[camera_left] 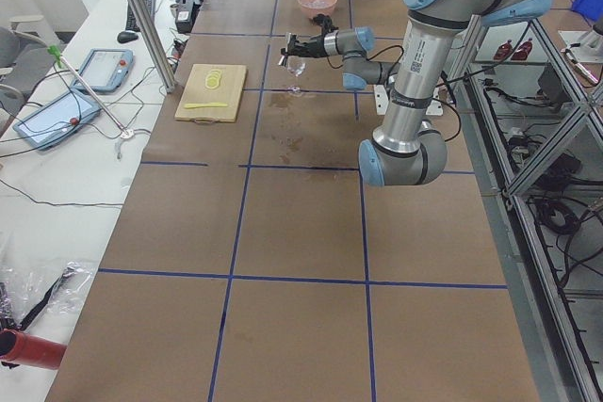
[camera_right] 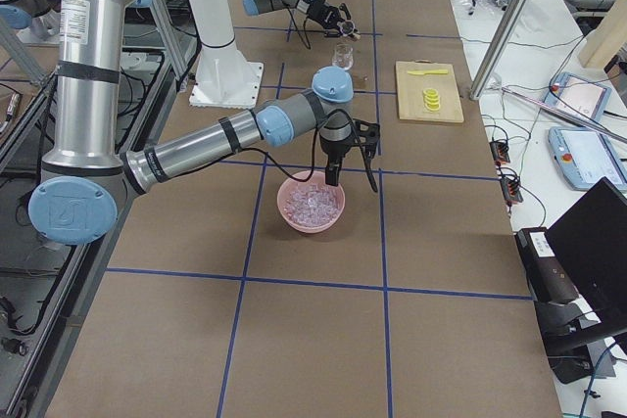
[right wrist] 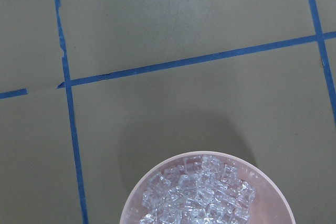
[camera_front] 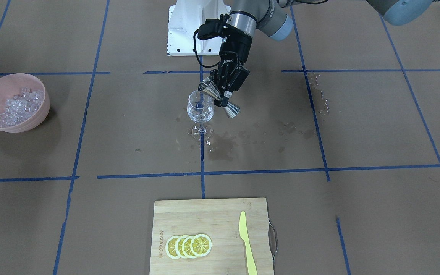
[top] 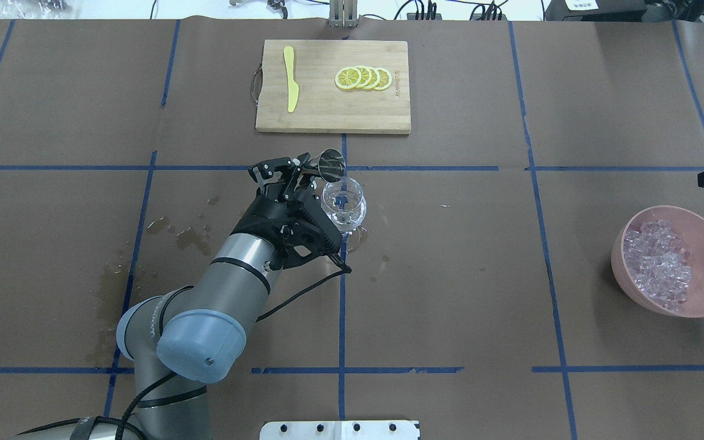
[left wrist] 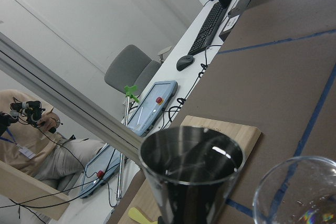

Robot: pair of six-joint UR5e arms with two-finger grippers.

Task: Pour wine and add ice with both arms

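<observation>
Brown paper with a blue tape grid covers the desk [camera_front: 357, 126], and the wine glass [camera_front: 200, 110] stands upright about mid-desk, so I'll place everything off that. Left pincer [camera_front: 221, 96] is clamped on the waist of a steel jigger [camera_front: 232, 110] — it's tipped over, one cup's mouth right at the glass's rim, the other cup pointing away from the glass. Can't tell how much liquid is in the glass. Wet patches [camera_front: 224, 147] spread over the paper around the glass's foot and off toward the robot's left. The ice [camera_front: 15, 107] sits heaped in a pink bowl [camera_front: 36, 114], well apart from the glass on the robot's right. Right pincer [camera_right: 353, 168] hangs above that bowl — its fingers are open, but can't tell just how far apart they are. Past the glass, away from the robot's base, a wooden board [camera_front: 204, 217] carries four overlapping lemon slices [camera_front: 188, 245] and a yellow knife [camera_front: 247, 244].
</observation>
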